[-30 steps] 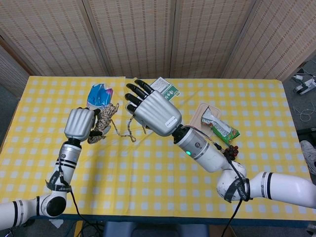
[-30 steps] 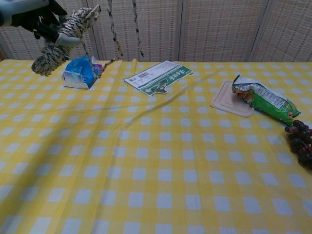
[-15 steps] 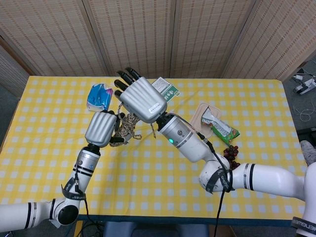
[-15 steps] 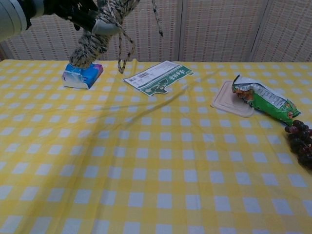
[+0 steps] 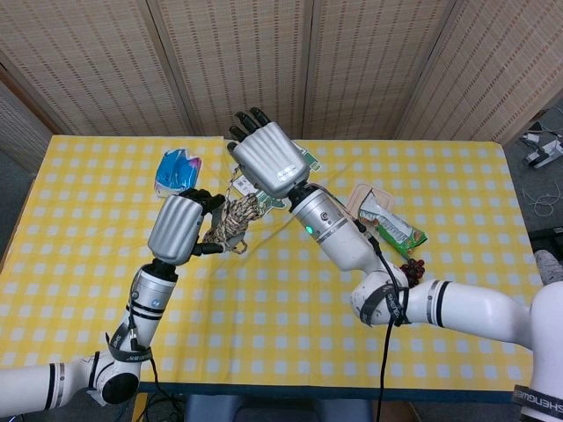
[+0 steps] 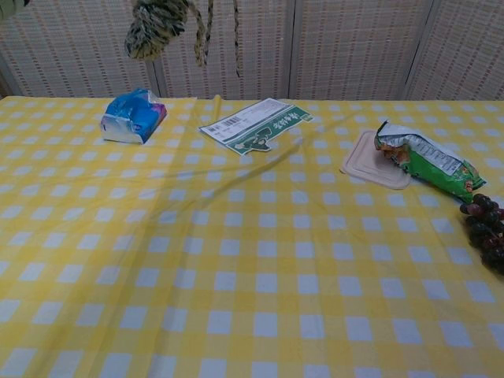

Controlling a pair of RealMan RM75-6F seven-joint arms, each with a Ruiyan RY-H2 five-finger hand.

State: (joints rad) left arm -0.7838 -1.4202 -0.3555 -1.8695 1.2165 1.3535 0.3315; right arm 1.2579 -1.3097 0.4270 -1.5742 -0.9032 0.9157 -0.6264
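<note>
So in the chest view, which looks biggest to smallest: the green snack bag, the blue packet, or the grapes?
1. Green snack bag, clearly the largest.
2. Blue packet.
3. Grapes, though the picture's edge cuts them off and they sit nearer the camera, so second and third are unsure.

Table centre and near half lie open for passage. Obstacles: blue packet (image 6: pixel 132 116) at 10 o'clock, green-white carton (image 6: pixel 256 124) at 12, snack bag (image 6: pixel 425 162) and grapes (image 6: pixel 488 231) at 3.
</note>
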